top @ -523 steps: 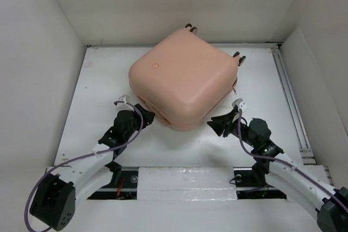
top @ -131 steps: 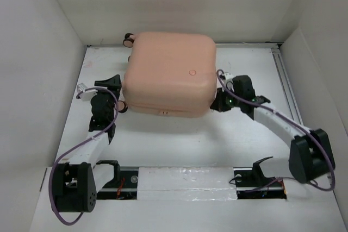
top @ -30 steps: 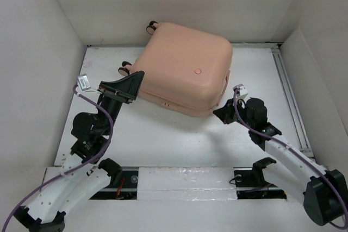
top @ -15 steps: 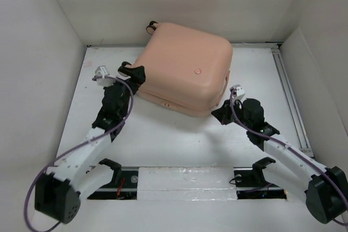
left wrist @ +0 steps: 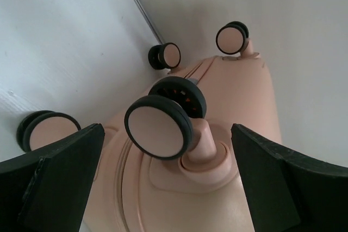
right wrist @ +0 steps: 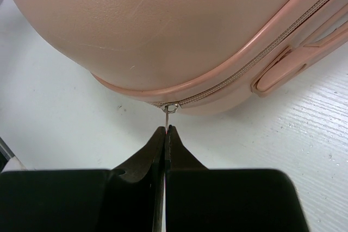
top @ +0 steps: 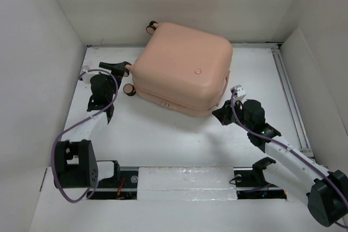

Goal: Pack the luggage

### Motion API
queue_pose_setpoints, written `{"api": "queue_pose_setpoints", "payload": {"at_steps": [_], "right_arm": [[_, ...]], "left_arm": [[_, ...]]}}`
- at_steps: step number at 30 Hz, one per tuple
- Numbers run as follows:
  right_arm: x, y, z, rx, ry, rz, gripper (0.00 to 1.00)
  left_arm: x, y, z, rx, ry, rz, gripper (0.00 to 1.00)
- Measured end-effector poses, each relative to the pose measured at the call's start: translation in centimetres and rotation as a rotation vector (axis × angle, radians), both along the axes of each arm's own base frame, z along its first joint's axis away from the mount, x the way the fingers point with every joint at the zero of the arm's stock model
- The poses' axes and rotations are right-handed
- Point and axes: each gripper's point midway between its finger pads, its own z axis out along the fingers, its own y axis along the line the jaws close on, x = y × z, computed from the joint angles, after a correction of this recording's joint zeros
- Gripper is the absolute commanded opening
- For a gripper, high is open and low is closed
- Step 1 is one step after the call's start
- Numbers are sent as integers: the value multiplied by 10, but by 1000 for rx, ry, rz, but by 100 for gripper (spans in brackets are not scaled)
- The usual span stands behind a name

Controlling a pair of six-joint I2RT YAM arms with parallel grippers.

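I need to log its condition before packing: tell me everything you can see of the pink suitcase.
The luggage is a pale salmon-pink hard shell with rounded corners, closed and lying flat, skewed, on the white table. Four pink-faced, black-rimmed wheels point far-left, toward the open left gripper, apparently untouched. A zip seam rings its side; the right gripper is shut on the zipper pull at the near-right corner.
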Motion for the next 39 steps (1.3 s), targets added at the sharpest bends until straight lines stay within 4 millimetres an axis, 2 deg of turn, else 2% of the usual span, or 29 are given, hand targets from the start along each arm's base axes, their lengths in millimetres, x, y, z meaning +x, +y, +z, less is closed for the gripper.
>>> {"api": "queue_pose_setpoints", "payload": {"at_steps": [6,8,10,11,14,15,17,18,23,26,31,34,39], "right_arm": [[0,1,0,-3,-1,-1,0],[0,1,0,-3,-1,-1,7],[0,1,0,-2,-2,0,19],[-1,2,1,1,-4,6,29],[-3,8,5,11,-21,31,40],[-3,9,7,15,-30,36,40],[-1,12,9,19,-42,41,42],[2,13,7,18,-44,41,42],[8,13,-13,-15,8,25,43],[12,9,-14,-27,5,-8,43],[20,3,-5,-22,-35,-59,46],[25,6,-11,-23,-25,-60,46],[32,13,-12,-17,-14,-44,45]], "left_arm": [[24,-16,-21,-91,45,-73,98],[30,-20,-26,-118,54,-93,95],[38,-25,-27,-144,48,-115,89],[42,-27,-27,-157,41,-122,83],[50,-33,-24,-189,13,-147,69],[52,-34,-23,-199,0,-156,55],[57,-37,-21,-248,-17,-160,36],[58,-37,-21,-271,-23,-160,23],[61,-38,-21,-284,-41,-172,0],[61,-38,-20,-284,-42,-174,0],[61,-38,-20,-277,-45,-176,0],[61,-37,-19,-272,-49,-175,0],[59,-31,-3,-240,-90,-155,0]]}}
